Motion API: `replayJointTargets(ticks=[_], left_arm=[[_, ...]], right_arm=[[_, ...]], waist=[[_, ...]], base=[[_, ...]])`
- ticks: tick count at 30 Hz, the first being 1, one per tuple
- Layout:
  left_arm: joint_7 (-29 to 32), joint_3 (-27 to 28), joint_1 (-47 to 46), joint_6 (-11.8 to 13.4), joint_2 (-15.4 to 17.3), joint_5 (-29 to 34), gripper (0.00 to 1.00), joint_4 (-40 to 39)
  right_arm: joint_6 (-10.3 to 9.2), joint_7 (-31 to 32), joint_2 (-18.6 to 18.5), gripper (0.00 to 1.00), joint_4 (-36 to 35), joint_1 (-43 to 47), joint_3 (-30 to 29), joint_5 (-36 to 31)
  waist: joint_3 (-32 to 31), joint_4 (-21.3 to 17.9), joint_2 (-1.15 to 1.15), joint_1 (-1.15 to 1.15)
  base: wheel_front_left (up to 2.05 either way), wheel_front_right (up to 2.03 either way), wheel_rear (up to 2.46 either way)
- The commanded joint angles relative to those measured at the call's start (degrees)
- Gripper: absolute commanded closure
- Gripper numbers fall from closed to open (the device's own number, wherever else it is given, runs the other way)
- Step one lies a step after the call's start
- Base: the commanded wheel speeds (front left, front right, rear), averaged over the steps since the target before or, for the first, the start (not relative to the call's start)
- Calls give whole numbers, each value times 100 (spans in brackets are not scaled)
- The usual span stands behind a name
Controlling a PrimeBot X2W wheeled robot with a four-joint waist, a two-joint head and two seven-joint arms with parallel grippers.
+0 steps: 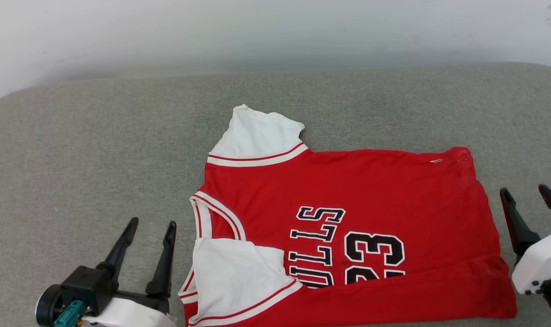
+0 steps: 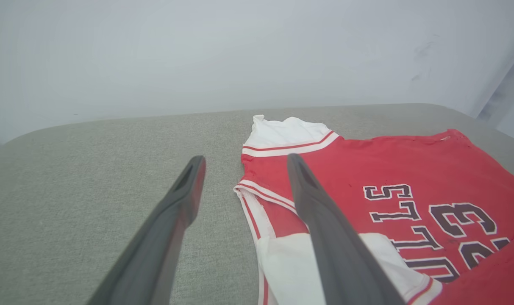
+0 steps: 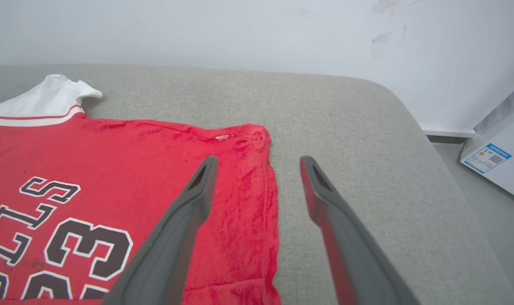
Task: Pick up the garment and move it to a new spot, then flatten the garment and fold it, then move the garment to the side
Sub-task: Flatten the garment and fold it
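The garment (image 1: 348, 190) is lying spread on the grey fabric surface (image 1: 98, 136), collar toward my left and hem toward my right. Black, white-outlined letters are running sideways across its red chest: I am reading "LLS" and part of a "U", with the number "23" beside them. The near white sleeve (image 1: 232, 268) is lying folded in over the start of the word, and the near long edge is lying folded over the bottom of the second row of digits. A small label (image 3: 487, 157) with a square code is showing on a white box off the right end, its print too small to read.

I am holding my left gripper (image 1: 152, 222) wide open and empty just beside the collar, fingers pointing away from me. My right gripper (image 1: 523, 189) is standing equally wide and empty just off the hem, one finger (image 3: 197, 190) showing over the red cloth in its wrist view.

The far sleeve (image 1: 257, 134) is sticking out toward the wall (image 1: 275, 32). Bare grey is stretching wide to the left and along the far side; to the right the surface is rounding off near the hem.
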Motion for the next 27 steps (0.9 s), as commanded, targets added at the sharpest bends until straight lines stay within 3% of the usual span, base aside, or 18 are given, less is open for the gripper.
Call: replayJointTargets(ticks=[1,9,16,20,27], left_arm=[[-55,59,-36,23,-75,21,0,-21],[-130,688,-97,-286,-539,123,0,-240],[-127,923,-236,-749,-718,398,0,-201],[-120,858,-594,-969,-597,536,0,-54],[542,732,-1502,-1236,-243,613,0,113]], right_arm=[[-3,-190,89,0,-44,-41,-4,27],[-2,-1580,617,0,-349,90,17,-47],[-3,-2178,837,0,-273,112,108,-141],[-2,-2265,870,0,-249,26,144,-100],[-2,-2304,980,0,-195,-144,223,-16]], waist=[[-15,-7,0,0],[3,-77,0,0],[200,-212,0,0],[438,-327,0,0],[919,-598,0,0]], base=[[0,0,0],[0,0,0],[0,0,0],[0,0,0],[0,0,0]])
